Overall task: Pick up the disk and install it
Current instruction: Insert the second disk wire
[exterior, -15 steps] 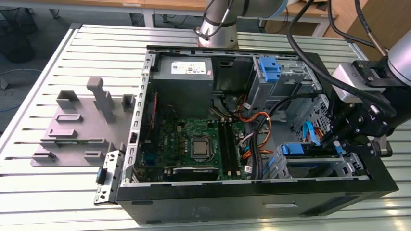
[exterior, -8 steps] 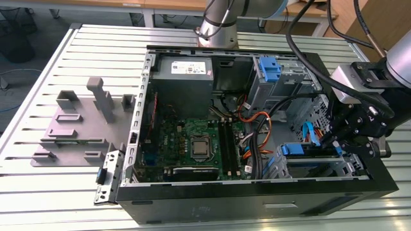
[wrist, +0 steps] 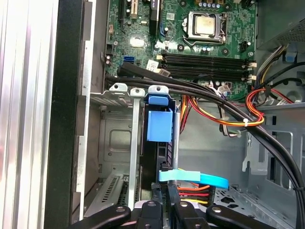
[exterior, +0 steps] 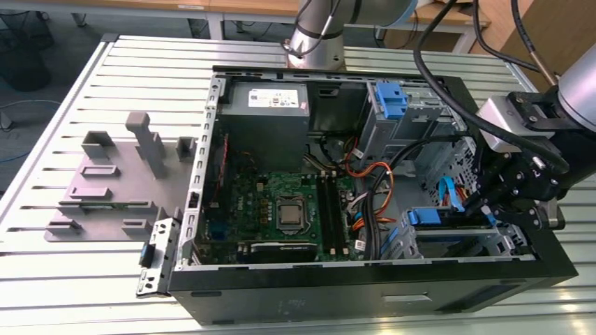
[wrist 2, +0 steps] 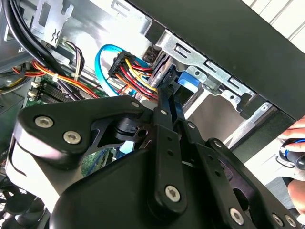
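The disk [wrist: 159, 150] stands on edge inside the metal drive cage [wrist: 116, 138] at the case's corner, its blue carrier tab at the top of the slot. In the exterior view the disk [exterior: 437, 217] shows as a blue strip in the cage [exterior: 465, 246] on the exterior view's right. My gripper [exterior: 479, 209] reaches down into that cage. In both wrist views its black fingers lie close together, shut, with the tips [wrist 2: 167, 88] against the disk's cable end [wrist 2: 187, 78]. A blue data cable [wrist: 193, 178] and coloured power wires [wrist: 193, 191] sit right beside the gripper [wrist: 172, 193].
The open black computer case [exterior: 373, 300] lies on a slatted table. Inside are the motherboard [exterior: 279, 202], a grey power-supply box [exterior: 268, 98], a bare blue bracket [exterior: 391, 101] and thick black cables [wrist: 228, 112]. A grey fixture [exterior: 121, 181] stands on the exterior view's left. A person's hand [wrist 2: 295, 143] is beside the case.
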{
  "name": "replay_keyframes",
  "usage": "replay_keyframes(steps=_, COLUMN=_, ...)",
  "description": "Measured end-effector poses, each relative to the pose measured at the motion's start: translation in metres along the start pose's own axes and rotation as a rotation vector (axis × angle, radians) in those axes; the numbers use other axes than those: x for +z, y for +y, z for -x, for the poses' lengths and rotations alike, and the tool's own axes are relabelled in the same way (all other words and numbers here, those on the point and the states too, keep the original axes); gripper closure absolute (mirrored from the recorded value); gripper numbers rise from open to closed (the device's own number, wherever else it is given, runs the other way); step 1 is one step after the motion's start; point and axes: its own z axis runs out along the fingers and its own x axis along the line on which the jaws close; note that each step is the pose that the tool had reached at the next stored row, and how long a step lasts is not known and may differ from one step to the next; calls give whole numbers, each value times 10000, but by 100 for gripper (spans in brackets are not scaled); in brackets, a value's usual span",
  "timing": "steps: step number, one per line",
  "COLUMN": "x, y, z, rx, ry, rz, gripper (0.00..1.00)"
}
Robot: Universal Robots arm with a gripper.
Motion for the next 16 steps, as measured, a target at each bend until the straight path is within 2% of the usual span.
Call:
replay_keyframes(steps=15, x=17, y=0, z=-1, rx=0, ry=-8, rz=0, gripper=83)
replay_keyframes(steps=16, x=16, y=-1, z=-1, rx=0, ry=-7, rz=0, gripper=76)
